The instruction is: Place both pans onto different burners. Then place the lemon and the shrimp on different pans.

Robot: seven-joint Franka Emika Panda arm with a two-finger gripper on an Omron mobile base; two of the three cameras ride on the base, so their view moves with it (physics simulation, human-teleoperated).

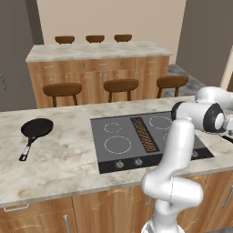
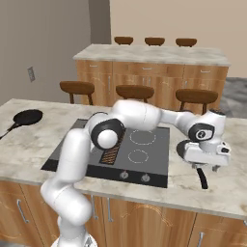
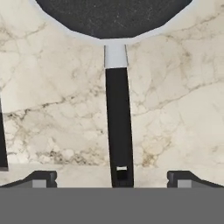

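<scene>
One black pan lies on the marble counter left of the cooktop, with its handle pointing toward the front edge. The other pan sits on the counter right of the cooktop, mostly hidden under my hand, and its handle points toward the front edge. My gripper hangs open just above that handle. In the hand view the handle runs down from the pan and between my two fingertips, which do not touch it. The burners are bare. The lemon and the shrimp are out of view.
A brown grille splits the cooktop, and knobs line its front edge. Behind the counter stand three wooden stools and an island with a marble top. Bare counter lies between the left pan and the cooktop.
</scene>
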